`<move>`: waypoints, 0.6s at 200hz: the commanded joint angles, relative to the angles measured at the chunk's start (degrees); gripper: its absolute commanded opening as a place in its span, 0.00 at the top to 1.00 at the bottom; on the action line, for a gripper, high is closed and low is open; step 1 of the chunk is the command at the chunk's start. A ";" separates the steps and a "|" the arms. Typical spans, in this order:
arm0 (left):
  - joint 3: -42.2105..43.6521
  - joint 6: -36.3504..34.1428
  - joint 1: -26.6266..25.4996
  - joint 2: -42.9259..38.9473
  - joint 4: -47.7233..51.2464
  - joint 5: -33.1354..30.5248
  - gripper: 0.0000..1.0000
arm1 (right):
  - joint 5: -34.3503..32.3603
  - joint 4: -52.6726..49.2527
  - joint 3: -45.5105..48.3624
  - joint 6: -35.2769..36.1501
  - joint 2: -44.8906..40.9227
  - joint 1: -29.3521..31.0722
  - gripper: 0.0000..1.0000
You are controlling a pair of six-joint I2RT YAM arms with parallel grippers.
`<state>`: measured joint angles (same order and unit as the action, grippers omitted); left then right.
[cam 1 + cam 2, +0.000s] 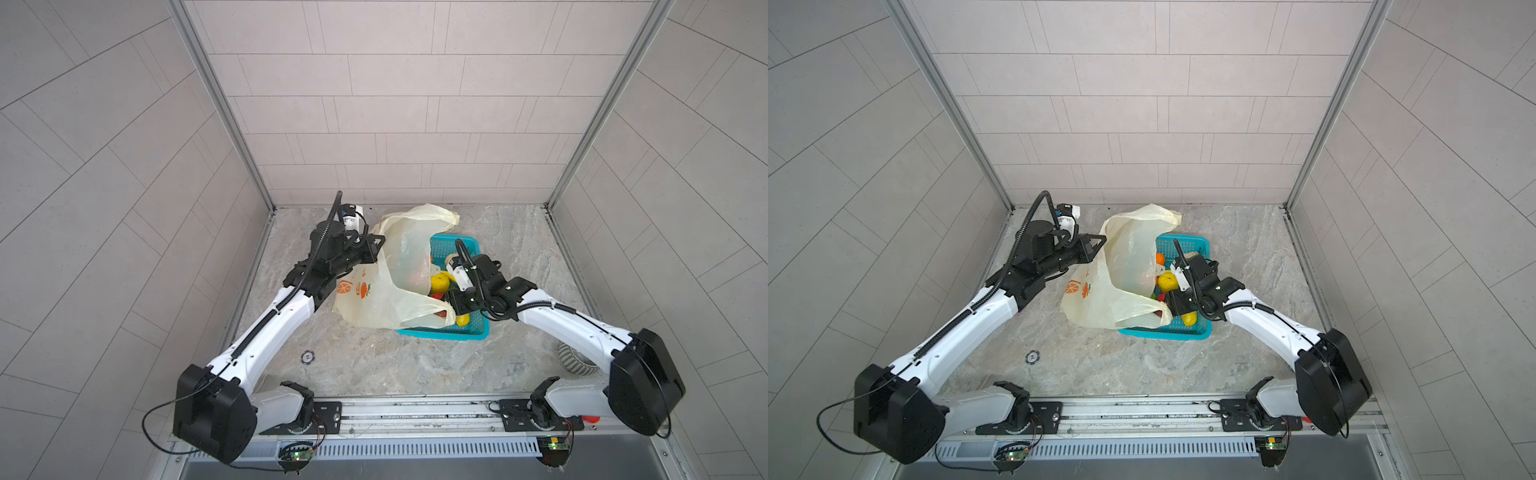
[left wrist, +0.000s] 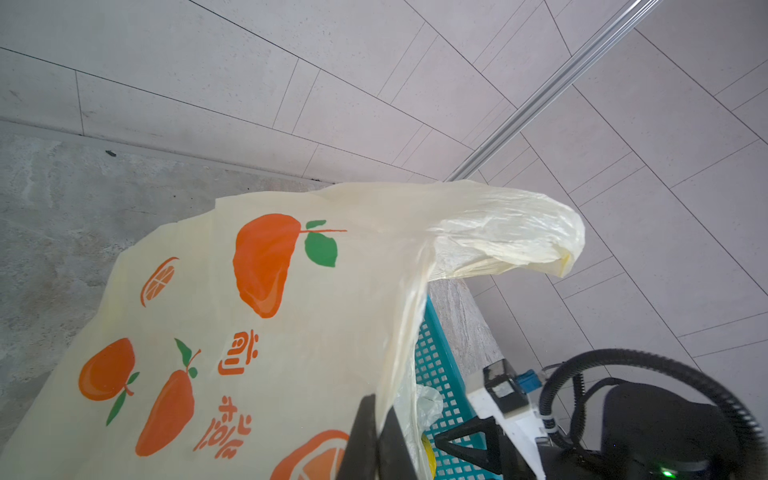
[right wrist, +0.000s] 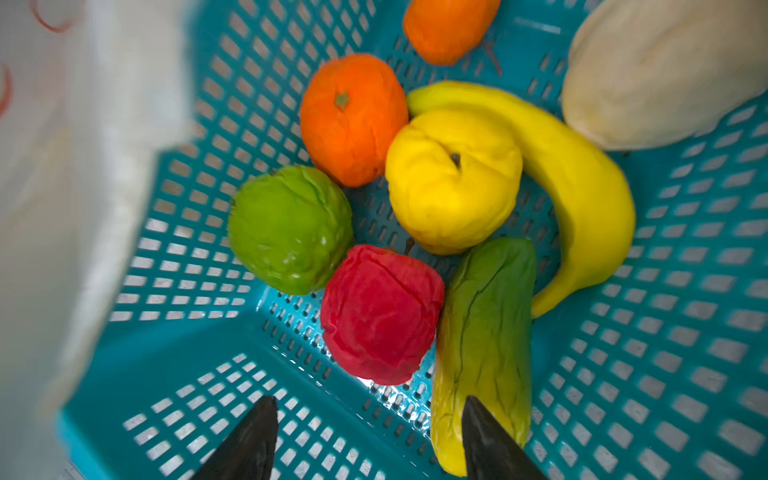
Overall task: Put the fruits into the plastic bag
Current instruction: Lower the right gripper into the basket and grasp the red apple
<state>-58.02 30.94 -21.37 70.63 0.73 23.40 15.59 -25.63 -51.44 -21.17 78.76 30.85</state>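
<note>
Plastic bag [image 1: 386, 291] on the left of centre: thin, translucent pale-yellow film, crumpled and glossy, printed with flat orange fruit shapes and orange characters. It stands open, overlapping the left side of the teal basket [image 1: 442, 332]. Left gripper [image 2: 376, 415] is pinched tight on the plastic bag's edge, its black fingers closed with the film between them.

Across into the basket now (rigid plastic, slotted mesh all over), and the fruits in view lie on its floor. There's a wrinkled green round fruit [image 3: 291, 228] just beside a creased red fruit [image 3: 380, 313]. Then a dimpled orange [image 3: 353, 120] and a second orange [image 3: 446, 29]. A lumpy yellow round fruit [image 3: 453, 178] is hugged by a smooth curved banana [image 3: 582, 187]. A green-to-yellow oblong fruit [image 3: 484, 340] comes next, then a pale beige oblong fruit [image 3: 665, 75].

Right gripper [image 3: 369, 405] hovers over the mesh floor, tapered black jaws well apart, holding nothing.
</note>
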 commanded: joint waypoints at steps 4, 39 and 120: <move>0.55 0.46 0.27 -0.02 0.43 -1.45 1.00 | -1.25 -2.80 -3.04 1.34 4.21 0.39 0.32; 0.67 0.84 0.28 1.05 0.53 -1.08 1.00 | -2.21 -3.43 -5.85 1.48 9.70 0.95 0.31; 0.85 0.44 0.25 1.88 -0.54 -0.36 1.00 | -6.92 -1.77 -7.40 1.29 16.05 3.13 0.31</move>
<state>-57.82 31.53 -21.37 72.51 1.13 22.68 12.34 -27.18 -58.43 -20.08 93.30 33.87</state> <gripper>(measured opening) 0.056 0.690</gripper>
